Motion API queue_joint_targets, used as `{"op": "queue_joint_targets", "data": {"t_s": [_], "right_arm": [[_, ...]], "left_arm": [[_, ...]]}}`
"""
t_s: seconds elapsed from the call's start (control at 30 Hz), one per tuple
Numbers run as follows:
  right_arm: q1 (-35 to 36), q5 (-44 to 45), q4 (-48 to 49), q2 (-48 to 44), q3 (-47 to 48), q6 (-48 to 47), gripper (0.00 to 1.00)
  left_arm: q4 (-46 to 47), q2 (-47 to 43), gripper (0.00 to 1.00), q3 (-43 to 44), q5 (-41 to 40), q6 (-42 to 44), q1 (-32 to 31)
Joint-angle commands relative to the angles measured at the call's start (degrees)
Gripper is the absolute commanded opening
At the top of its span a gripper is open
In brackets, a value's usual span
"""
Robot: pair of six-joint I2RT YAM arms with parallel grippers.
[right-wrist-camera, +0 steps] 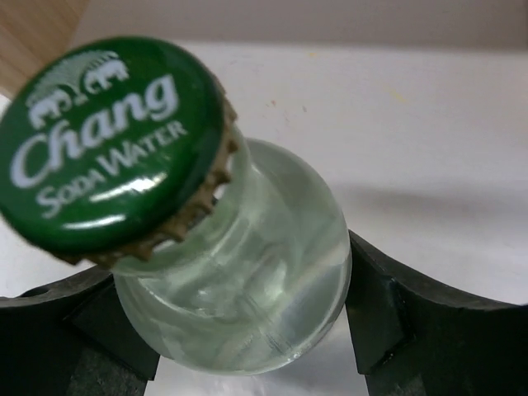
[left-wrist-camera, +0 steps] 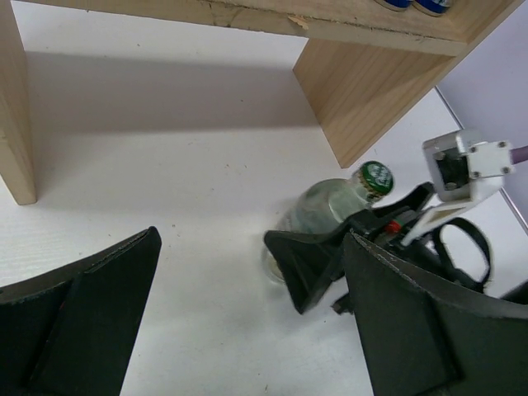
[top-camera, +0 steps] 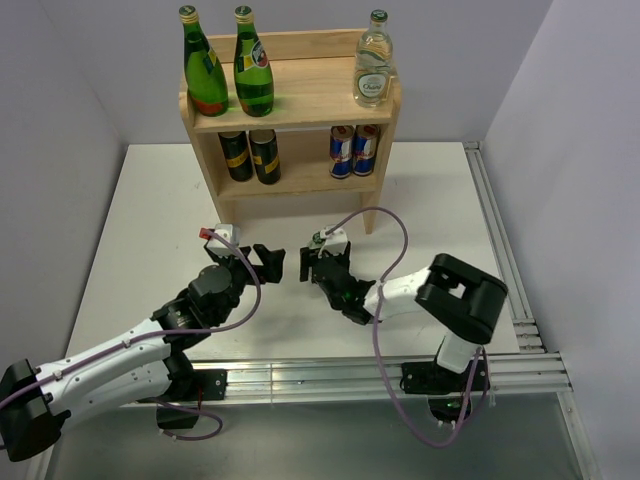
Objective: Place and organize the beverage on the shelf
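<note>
Low in the overhead frame, your left gripper hangs spread wide and empty above the white tabletop, facing the right one across a small gap. Just right of it, near frame centre, your right gripper has its black fingers set against both sides of the clear glass soda-water bottle with the green crown cap, gripping it below the neck. From the left wrist view the bottle looks tilted, cap leaning back toward the right wrist. Whether its base rests flat on the table you cannot tell.

Higher up, at top centre, stands the light-wood two-tier shelf. Its lower board holds two dark cans and two red-and-blue cans. Its top board carries two tall green glass bottles at the left and a clear bottle at the right, with bare wood between them.

You appear to be at the pick-up step. Next, you likely need a firm hold on smooth, round glass, then a lift that rights the bottle, clears the rim, and sets it down beside its clear twin.
</note>
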Motion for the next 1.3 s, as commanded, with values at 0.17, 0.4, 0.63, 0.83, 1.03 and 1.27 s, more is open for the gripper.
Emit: {"op": "queue_joint_targets", "data": {"t_s": [0.17,0.4,0.63,0.83,1.03,1.27], "right_arm": [[2.5,4.2,-16.1,-25.1,8.2,-4.6,0.00],[3.4,2.5,-29.8,-34.9,22.5,-11.2,0.00],[3.4,0.5,-37.5,-30.5,47.7,-21.7,0.00],[3.5,1.0,-43.3,-22.1,66.8,-29.5,0.00],[1.1,0.9,-47.5,-14.5,79.1,-31.8,0.00],[-6.8,-2.4,-55.8,-5.6,93.3,-29.1,0.00]], "left_arm": [[-0.9,-1.5,0.99,-0.3,-0.4,-0.2,0.7],[-0.9,-1.4,0.99,-0.1,-0.1,-0.5,0.9],[-0.4,-0.8,0.99,-0.2,0.7,-0.9,1.1],[-1.0,-1.6,0.99,-0.2,0.5,-0.8,1.1],[-1.3,-2.6,0.99,-0.5,0.7,-0.9,1.1],[-1.5,-3.5,0.99,-1.1,1.2,-1.3,1.2]]}}
